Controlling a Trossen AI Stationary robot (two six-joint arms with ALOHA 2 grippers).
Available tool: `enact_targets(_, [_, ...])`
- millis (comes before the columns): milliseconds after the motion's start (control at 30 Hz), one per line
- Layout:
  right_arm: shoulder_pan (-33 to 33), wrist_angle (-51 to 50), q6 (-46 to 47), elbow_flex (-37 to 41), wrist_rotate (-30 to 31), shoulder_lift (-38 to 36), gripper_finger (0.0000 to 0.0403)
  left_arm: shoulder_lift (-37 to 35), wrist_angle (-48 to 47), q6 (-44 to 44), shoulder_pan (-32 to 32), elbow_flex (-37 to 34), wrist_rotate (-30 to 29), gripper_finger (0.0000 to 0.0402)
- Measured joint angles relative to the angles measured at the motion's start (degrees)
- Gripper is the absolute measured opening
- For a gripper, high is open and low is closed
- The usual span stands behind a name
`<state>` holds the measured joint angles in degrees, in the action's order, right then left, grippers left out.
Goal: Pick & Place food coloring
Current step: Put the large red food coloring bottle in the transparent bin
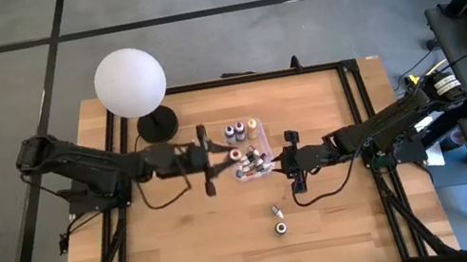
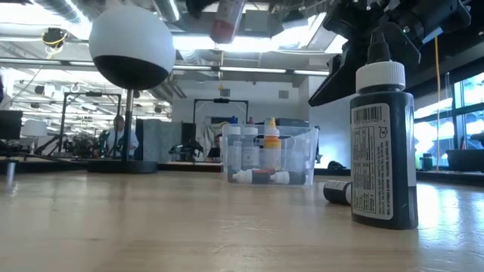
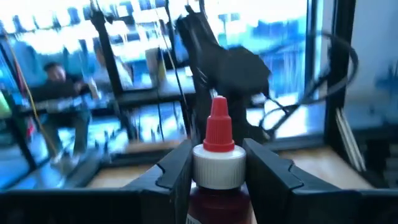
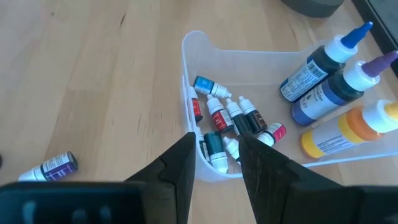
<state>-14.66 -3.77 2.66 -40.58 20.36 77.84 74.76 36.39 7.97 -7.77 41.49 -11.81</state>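
Observation:
My left gripper [image 1: 224,157] is shut on a red food coloring bottle [image 3: 217,168] with a white collar and a red pointed cap, high over the clear box [image 1: 248,155]. My right gripper [image 4: 216,146] is open and empty above the box's near-right wall [image 4: 186,118]. Several small bottles [image 4: 233,121] lie on the box floor. A blue [image 4: 314,68], a purple [image 4: 339,90] and a yellow bottle [image 4: 348,127] are also in the box. A dark bottle [image 2: 382,143] stands upright on the table, and another [image 2: 336,191] lies on its side beside it. My left gripper pinches the red bottle between its two fingers [image 3: 177,174], on the body just below the white collar [image 3: 217,167]. The bottle stands upright across the fingers with its cap pointing up. It is lifted clear [image 2: 227,19], above the box.
A white globe lamp [image 1: 129,81] on a black base [image 1: 156,122] stands at the far left of the table, beside the left arm. A small purple bottle [image 4: 53,167] lies on the wood near the box. Bare wood stretches along the table's near side.

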Motion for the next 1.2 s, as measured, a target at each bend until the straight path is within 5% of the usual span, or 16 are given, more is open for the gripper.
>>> enact_targets(233, [0.00, 0.02, -0.10, 0.00, 0.11, 0.00, 0.0126, 5.94, 26.28, -4.41, 10.93, -11.72, 9.65, 0.0122])
enact_targets(667, [0.24, 0.04, -0.15, 0.00, 0.98, 0.00, 0.0126, 28.83, 52.27, -12.60, 18.40, -11.91, 16.79, 0.0120])
enact_targets(1200, [0.24, -0.28, -0.26, 0.00, 1.03, 0.00, 0.0126, 38.72, 53.47, -11.90, 20.25, -11.19, 11.08, 0.0120])
